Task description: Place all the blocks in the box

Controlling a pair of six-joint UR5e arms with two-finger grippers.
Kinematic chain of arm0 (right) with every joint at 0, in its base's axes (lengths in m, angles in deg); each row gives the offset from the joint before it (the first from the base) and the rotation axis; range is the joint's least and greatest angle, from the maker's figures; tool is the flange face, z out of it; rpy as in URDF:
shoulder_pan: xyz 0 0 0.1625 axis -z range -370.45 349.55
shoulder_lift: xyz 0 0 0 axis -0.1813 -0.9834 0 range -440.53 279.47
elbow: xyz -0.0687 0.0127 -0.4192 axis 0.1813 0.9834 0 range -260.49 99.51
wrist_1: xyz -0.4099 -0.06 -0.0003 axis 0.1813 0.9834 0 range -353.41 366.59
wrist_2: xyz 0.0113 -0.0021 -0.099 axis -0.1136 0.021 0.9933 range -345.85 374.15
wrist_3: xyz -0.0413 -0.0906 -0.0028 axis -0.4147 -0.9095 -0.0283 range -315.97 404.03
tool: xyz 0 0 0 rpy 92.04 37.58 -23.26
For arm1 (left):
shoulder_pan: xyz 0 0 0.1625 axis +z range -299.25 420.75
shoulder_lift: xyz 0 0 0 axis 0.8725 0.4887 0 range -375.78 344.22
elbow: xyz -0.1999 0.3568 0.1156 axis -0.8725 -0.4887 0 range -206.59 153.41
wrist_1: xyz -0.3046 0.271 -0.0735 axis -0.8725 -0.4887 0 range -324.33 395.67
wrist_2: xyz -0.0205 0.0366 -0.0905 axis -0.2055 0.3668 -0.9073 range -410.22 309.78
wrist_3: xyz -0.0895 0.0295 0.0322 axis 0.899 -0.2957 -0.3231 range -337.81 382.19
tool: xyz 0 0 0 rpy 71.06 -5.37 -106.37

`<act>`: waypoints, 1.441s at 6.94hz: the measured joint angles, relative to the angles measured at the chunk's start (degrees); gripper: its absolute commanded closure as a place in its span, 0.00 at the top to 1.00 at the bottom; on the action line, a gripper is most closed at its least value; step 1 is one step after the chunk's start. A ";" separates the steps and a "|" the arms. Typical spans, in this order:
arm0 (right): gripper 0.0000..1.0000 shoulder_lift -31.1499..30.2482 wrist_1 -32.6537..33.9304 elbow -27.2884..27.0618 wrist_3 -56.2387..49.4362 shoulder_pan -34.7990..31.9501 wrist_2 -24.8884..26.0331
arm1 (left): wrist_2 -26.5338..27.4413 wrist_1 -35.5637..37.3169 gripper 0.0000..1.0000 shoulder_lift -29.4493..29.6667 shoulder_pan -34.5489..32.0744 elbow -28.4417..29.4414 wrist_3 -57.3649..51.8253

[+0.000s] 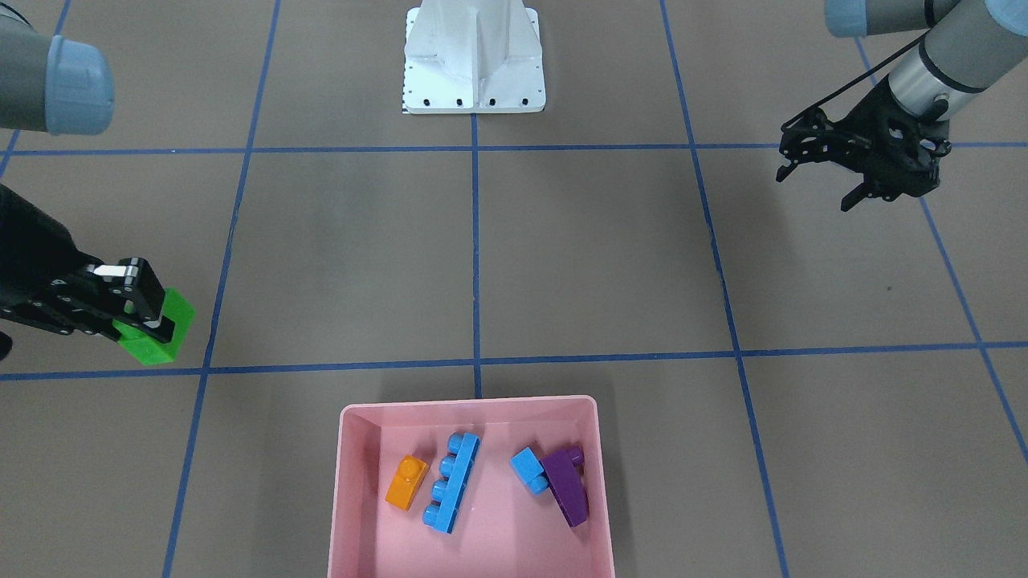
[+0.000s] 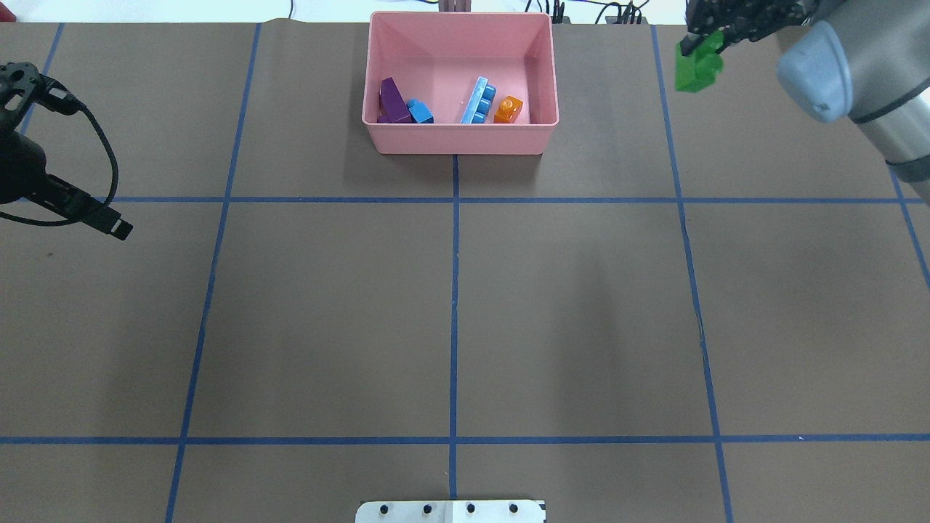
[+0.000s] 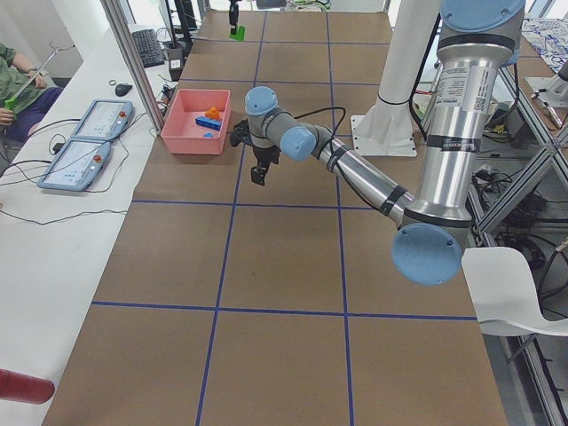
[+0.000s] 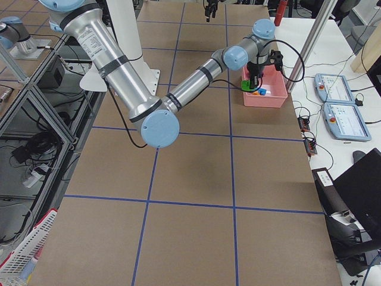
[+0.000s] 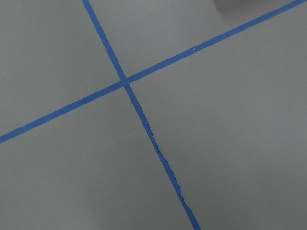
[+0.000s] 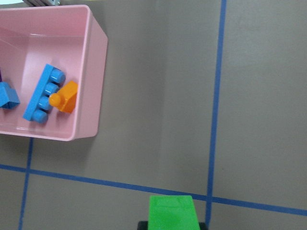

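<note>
Four blocks lie in the pink box (image 1: 470,403); the green block (image 1: 170,319) is outside it
Inside are the orange block (image 1: 406,482), long light blue block (image 1: 452,493), and small light blue block (image 1: 526,466) touching the purple block (image 1: 566,486). The right gripper (image 1: 148,325) clamps the green block, well apart from the box; the left gripper (image 1: 813,189) is spread, empty

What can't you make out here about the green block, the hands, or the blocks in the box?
Green block: studs hidden under the right hand in the front-facing view; cut off by the bottom edge in the right wrist view.
Left hand: absent from its own wrist view; cut by the overhead view's left edge.
Blocks in the box: too small in both side views.
</note>
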 measured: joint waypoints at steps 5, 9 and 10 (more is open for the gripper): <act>0.00 29.09 -1.00 33.21 16.92 9.27 6.46 | 0.00 0.00 1.00 0.02 0.05 0.23 0.06; 0.00 35.73 -22.60 55.16 25.52 15.23 15.20 | -0.31 -0.06 1.00 -0.06 0.08 0.29 0.04; 0.00 36.10 -27.99 58.82 27.77 16.50 18.28 | -0.34 -0.05 1.00 -0.06 0.09 0.38 0.00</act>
